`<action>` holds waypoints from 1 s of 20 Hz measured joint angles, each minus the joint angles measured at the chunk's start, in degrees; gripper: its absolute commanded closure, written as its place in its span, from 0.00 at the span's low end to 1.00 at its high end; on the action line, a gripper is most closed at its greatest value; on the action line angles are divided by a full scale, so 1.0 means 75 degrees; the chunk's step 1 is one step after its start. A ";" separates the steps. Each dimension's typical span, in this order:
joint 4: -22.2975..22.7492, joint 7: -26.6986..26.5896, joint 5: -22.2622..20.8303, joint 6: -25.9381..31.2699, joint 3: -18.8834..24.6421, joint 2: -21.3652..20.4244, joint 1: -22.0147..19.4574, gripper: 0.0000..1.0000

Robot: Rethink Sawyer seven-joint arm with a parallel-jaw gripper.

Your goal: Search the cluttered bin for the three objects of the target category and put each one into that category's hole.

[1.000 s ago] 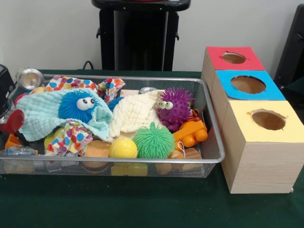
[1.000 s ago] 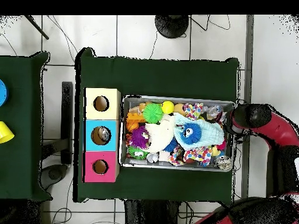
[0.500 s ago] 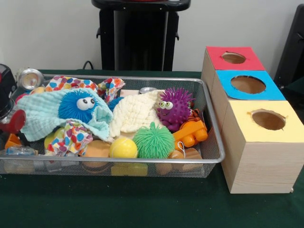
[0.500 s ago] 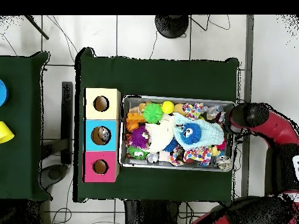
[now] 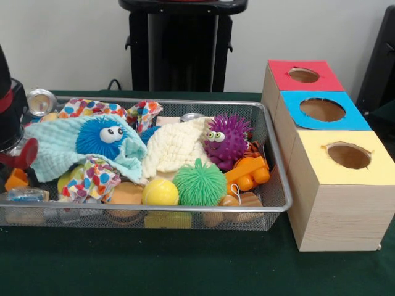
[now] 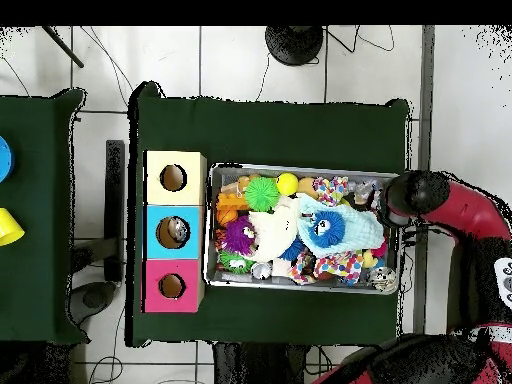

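Gripper [image 5: 13, 132] sits at the left edge of the front view, over the bin's [image 5: 271, 148] end; whether its jaws are apart I cannot tell. Blue fuzzy toy [image 5: 100, 137] lies on a mint cloth [image 5: 52, 151] nearby.

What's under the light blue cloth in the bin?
A blue fuzzy ball with googly eyes pokes out of the light blue cloth; whatever else lies beneath is covered.

Robot lab: sorting boxes [image 5: 327, 142], tiled floor [image 6: 250, 60]

Red arm [image 6: 455, 205] beside cluttered bin [image 6: 305, 283]
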 measured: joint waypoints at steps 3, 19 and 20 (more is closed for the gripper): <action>0.0055 0.0000 0.0000 -0.0010 -0.0020 -0.0159 0.0060 0.00; 0.0059 0.0000 0.0016 -0.0035 -0.0020 -0.0607 0.0163 0.00; 0.0059 0.0000 0.0016 -0.0079 -0.0020 -0.0612 0.0163 0.00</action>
